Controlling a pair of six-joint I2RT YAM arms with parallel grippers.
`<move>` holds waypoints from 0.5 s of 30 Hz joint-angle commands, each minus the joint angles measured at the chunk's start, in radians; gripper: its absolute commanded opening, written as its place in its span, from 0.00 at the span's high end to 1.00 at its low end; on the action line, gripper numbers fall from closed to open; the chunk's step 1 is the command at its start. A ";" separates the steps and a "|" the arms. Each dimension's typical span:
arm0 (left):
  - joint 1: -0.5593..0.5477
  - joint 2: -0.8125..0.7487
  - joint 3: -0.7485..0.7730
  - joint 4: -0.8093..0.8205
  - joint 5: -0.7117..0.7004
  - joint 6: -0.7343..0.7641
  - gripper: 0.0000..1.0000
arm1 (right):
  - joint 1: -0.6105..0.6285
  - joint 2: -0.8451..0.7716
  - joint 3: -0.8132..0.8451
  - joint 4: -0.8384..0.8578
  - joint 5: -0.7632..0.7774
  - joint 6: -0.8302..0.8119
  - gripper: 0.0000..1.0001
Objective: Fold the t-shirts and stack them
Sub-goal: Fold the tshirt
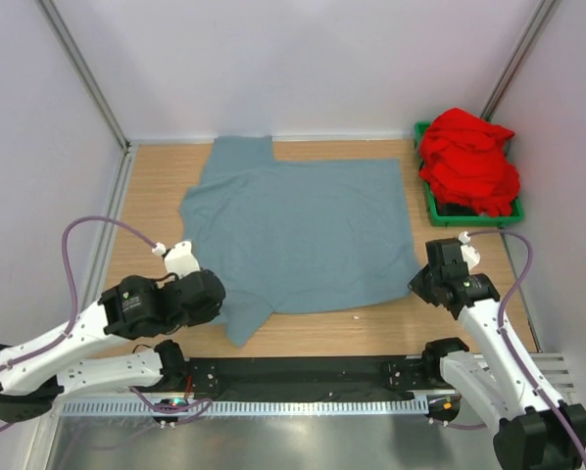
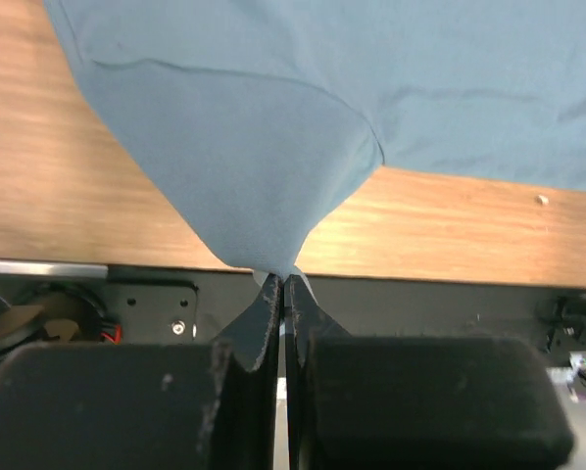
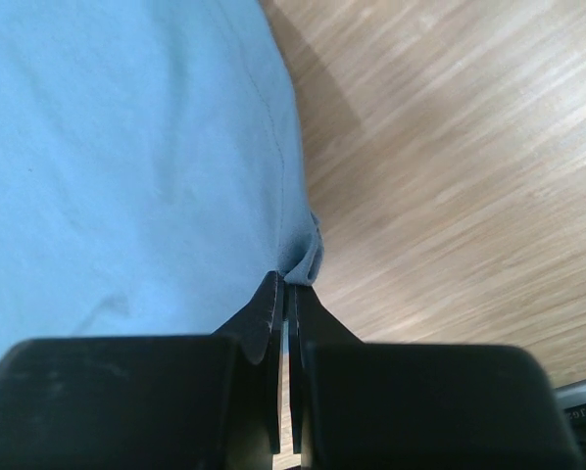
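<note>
Grey-blue t-shirt (image 1: 303, 230) is spread flat on the desk (image 1: 151, 196), mid-workspace, laid sideways: 1 sleeve is seen at the far left, the other at the near left, hem toward the right. Left hand (image 2: 284, 282) is closed on the tip of the near sleeve. The cloth is drawn into a taut cone down to the fingertips, so a real pinch is judged, not mere contact. Right hand (image 3: 286, 286) is closed on the near right hem corner, with a small doubled lip of fabric caught between the jaws. Both near-edge points are gripped at once, judged as set-up for the near half to be carried over the far half in 1 fold. 2 grips are needed because limp knit cannot be kept square from 1 point. Fabric is matte, thin and soft, marked by shallow wrinkles only; sag between the grips is to be expected once it is lifted. Desk surface is pale wood-grain, smooth, so low drag is expected. Red t-shirt (image 1: 467, 162) is heaped, crumpled, in the green tray (image 1: 436, 208) at the far right corner, well apart from both hands and not yet folded. Stacking is judged far off.
</note>
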State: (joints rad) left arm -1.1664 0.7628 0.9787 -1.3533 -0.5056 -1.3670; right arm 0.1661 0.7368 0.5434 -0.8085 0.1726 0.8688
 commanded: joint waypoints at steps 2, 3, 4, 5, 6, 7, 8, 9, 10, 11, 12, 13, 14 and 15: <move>0.138 0.108 0.164 -0.106 -0.107 0.275 1.00 | -0.002 0.106 0.153 0.063 0.002 -0.056 0.99; 0.186 0.136 0.201 -0.078 -0.087 0.345 1.00 | -0.002 0.122 0.174 0.062 0.008 -0.065 0.99; 0.294 0.150 0.215 -0.045 -0.055 0.406 1.00 | -0.004 0.136 0.194 0.058 0.016 -0.071 0.99; 0.350 0.162 0.224 0.026 0.031 0.519 1.00 | -0.002 0.145 0.228 0.055 0.033 -0.080 0.99; 0.397 0.194 0.242 0.054 0.062 0.563 1.00 | -0.002 0.162 0.242 0.058 0.041 -0.096 0.99; 0.472 0.214 0.255 0.077 0.091 0.598 1.00 | -0.002 0.168 0.251 0.061 0.047 -0.102 0.99; 0.502 0.236 0.267 0.103 0.107 0.633 1.00 | -0.002 0.177 0.271 0.068 0.060 -0.109 0.99; 0.523 0.287 0.300 0.111 0.127 0.685 1.00 | -0.002 0.202 0.280 0.069 0.067 -0.123 0.99; 0.565 0.311 0.317 0.127 0.134 0.709 1.00 | -0.002 0.216 0.289 0.072 0.073 -0.128 0.99; 0.583 0.337 0.331 0.138 0.147 0.729 1.00 | -0.002 0.232 0.305 0.078 0.074 -0.135 0.99; 0.603 0.355 0.363 0.154 0.182 0.767 1.00 | -0.002 0.248 0.311 0.083 0.076 -0.145 0.99; 0.644 0.393 0.377 0.183 0.196 0.778 1.00 | -0.004 0.275 0.314 0.091 0.074 -0.148 0.99; 0.668 0.411 0.391 0.198 0.220 0.789 1.00 | -0.002 0.289 0.320 0.110 0.074 -0.151 0.99; 0.712 0.430 0.420 0.212 0.260 0.813 1.00 | -0.002 0.305 0.323 0.118 0.076 -0.154 0.99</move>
State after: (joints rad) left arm -0.5365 1.1564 1.3258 -1.2358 -0.3527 -0.6983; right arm 0.1661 1.0050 0.8253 -0.7433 0.2127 0.7551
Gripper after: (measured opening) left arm 0.005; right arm 0.042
